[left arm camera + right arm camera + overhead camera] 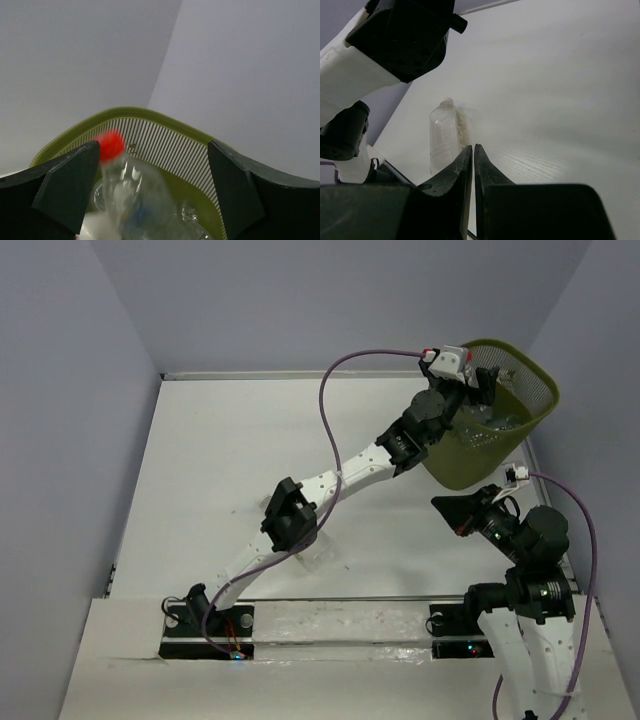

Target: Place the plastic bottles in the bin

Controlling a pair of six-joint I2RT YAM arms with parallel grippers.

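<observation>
My left gripper (484, 383) is open above the olive-green mesh bin (528, 368). In the left wrist view a clear bottle with a red cap (129, 192) shows blurred between the wide-open fingers (75, 180), inside the bin's rim (135, 111). It lies close to the left finger, and I cannot tell if they touch. Other clear bottles (192, 212) lie lower in the bin. My right gripper (442, 503) is shut and empty, high over the table. A squarish clear bottle (442, 137) lies on the table beyond its tips (473, 148). That bottle (322, 546) sits partly under the left arm.
The left arm (340, 475) stretches diagonally across the table towards the bin at the back right. The bin stands close to the right wall. The white table (220, 460) is bounded by grey walls at the left, back and right.
</observation>
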